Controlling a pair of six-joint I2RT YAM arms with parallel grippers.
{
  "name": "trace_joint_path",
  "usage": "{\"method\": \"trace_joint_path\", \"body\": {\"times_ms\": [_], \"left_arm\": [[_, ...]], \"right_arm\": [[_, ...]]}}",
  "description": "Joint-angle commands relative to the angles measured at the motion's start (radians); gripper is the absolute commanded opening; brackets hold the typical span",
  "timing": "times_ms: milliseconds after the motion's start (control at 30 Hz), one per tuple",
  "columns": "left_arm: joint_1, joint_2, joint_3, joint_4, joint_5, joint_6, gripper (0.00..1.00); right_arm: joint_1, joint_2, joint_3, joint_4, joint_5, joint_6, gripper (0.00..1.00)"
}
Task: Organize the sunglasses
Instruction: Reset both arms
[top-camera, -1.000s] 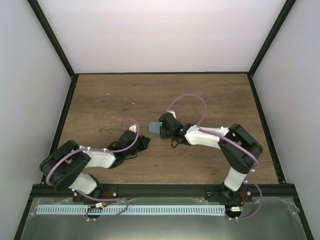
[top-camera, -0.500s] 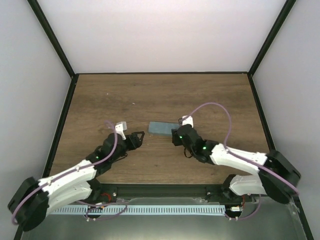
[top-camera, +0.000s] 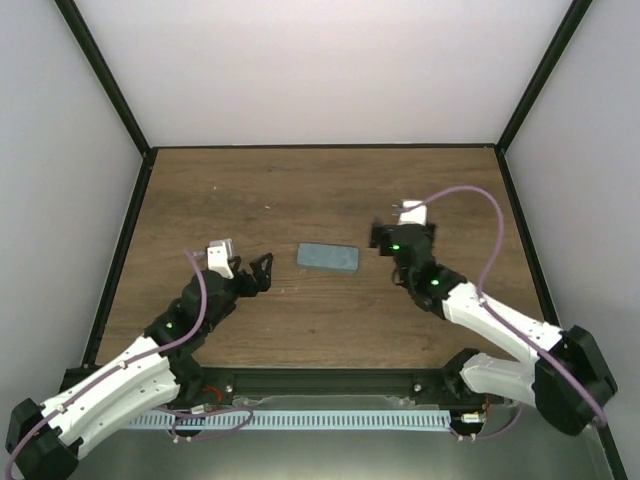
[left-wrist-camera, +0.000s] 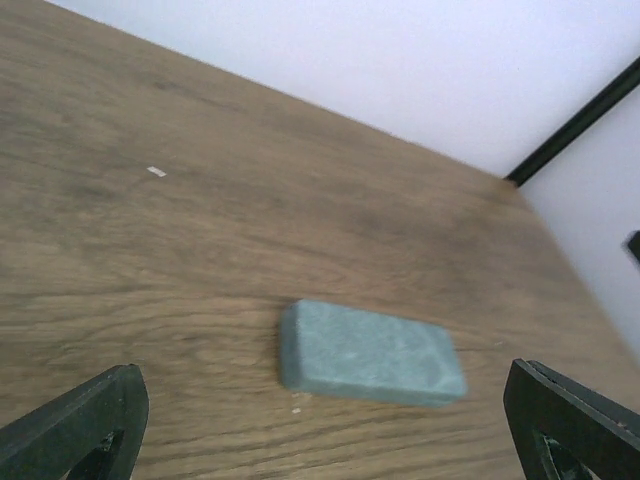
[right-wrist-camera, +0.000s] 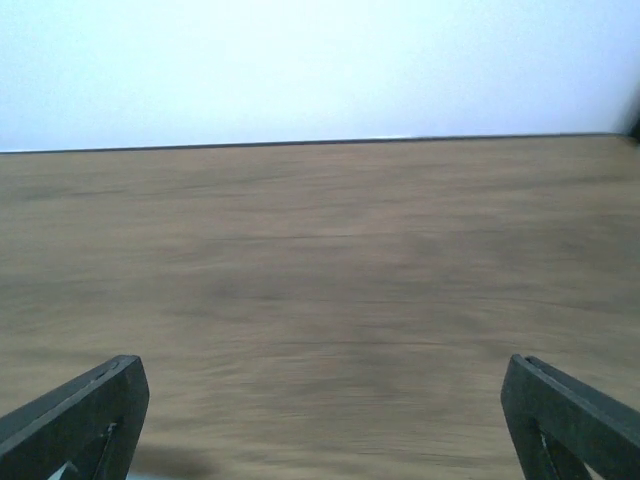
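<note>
No sunglasses show in any view. A grey-blue rectangular case (top-camera: 328, 258) lies shut and flat on the wooden table (top-camera: 250, 195) near its middle. My left gripper (top-camera: 262, 272) hangs to the left of the case, a short gap away, jaws wide open and empty. In the left wrist view the case (left-wrist-camera: 370, 352) lies ahead between the spread fingers of the left gripper (left-wrist-camera: 325, 430). My right gripper (top-camera: 383, 238) stands to the right of the case, apart from it, open and empty. The right wrist view holds only bare wood between the fingers of the right gripper (right-wrist-camera: 325, 420).
Black frame posts (top-camera: 524, 100) and white walls (top-camera: 330, 70) bound the table on three sides. A small pale speck (left-wrist-camera: 156, 171) lies on the wood at the far left.
Both arms have drawn back from the case, the left toward the left and the right toward the right rear. Both grippers have gone from shut to wide open. The case lies free.
</note>
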Motion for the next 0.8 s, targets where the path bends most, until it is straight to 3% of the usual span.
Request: {"method": "trace_joint_path", "body": {"times_ms": [0, 133, 267, 333, 500, 567, 667, 767], "left_arm": [[-0.003, 0.056, 0.027, -0.075, -0.094, 0.070, 1.00], [-0.002, 0.055, -0.015, 0.034, -0.069, 0.153, 1.00], [0.002, 0.031, -0.091, 0.235, -0.081, 0.275, 1.00], [0.005, 0.031, -0.097, 0.288, -0.083, 0.344, 1.00], [0.032, 0.067, -0.083, 0.452, -0.189, 0.531, 1.00], [0.091, 0.115, -0.077, 0.513, -0.167, 0.614, 1.00], [0.267, 0.255, -0.023, 0.514, -0.021, 0.560, 1.00], [0.357, 0.376, -0.039, 0.673, -0.018, 0.573, 1.00]], "right_arm": [[-0.273, -0.079, -0.254, 0.372, -0.121, -0.229, 1.00], [-0.462, -0.053, -0.424, 0.692, -0.274, -0.231, 1.00], [-0.506, 0.155, -0.374, 0.790, -0.294, -0.257, 1.00], [-0.517, 0.242, -0.405, 0.946, -0.330, -0.263, 1.00], [-0.527, 0.273, -0.360, 0.902, -0.338, -0.250, 1.00], [-0.529, 0.252, -0.403, 0.976, -0.283, -0.267, 1.00], [-0.528, 0.218, -0.452, 1.027, -0.240, -0.284, 1.00], [-0.526, 0.244, -0.456, 1.086, -0.173, -0.304, 1.00]]}}
